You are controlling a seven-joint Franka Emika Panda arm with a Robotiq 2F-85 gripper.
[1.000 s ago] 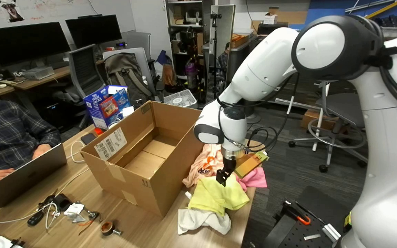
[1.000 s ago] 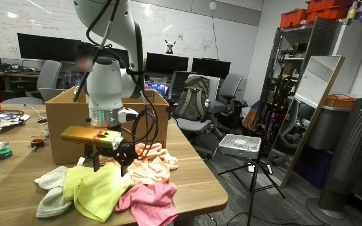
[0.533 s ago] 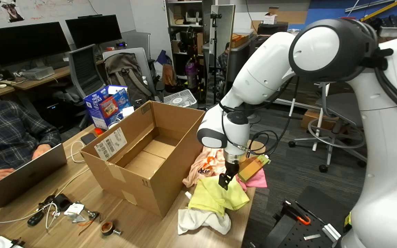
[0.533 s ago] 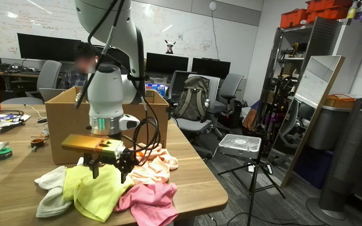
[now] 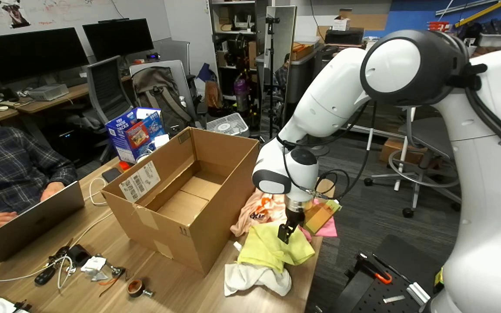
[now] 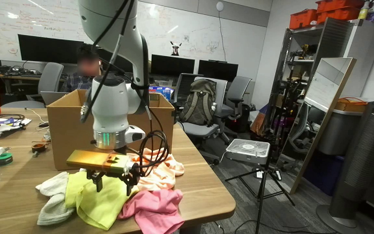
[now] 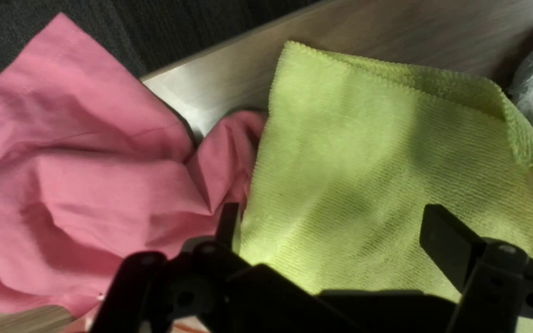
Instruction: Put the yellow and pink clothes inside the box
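Observation:
The yellow cloth (image 5: pixel 264 248) lies crumpled on the table beside the box; it also shows in an exterior view (image 6: pixel 93 208) and the wrist view (image 7: pixel 363 129). The pink cloth (image 6: pixel 157 208) lies next to it, hanging over the table edge, and fills the left of the wrist view (image 7: pixel 109 194). The open cardboard box (image 5: pixel 218 226) stands upright on the table, its visible floor bare. My gripper (image 6: pixel 114 192) is open and empty, pointing down over the yellow cloth. In the wrist view its fingers (image 7: pixel 331 208) stand wide apart above it; whether they touch cannot be told.
A peach cloth (image 6: pixel 164 174) lies between the box and the pink cloth. A whitish cloth (image 5: pixel 257 278) lies against the yellow one. A tape roll (image 5: pixel 135 287), keys and a laptop (image 5: pixel 33 221) are on the table. A person sits behind the laptop.
My gripper has moved down toward the yellow cloth, shifting slightly away from the box. Its fingers have stayed apart. The cloths and the box have not moved.

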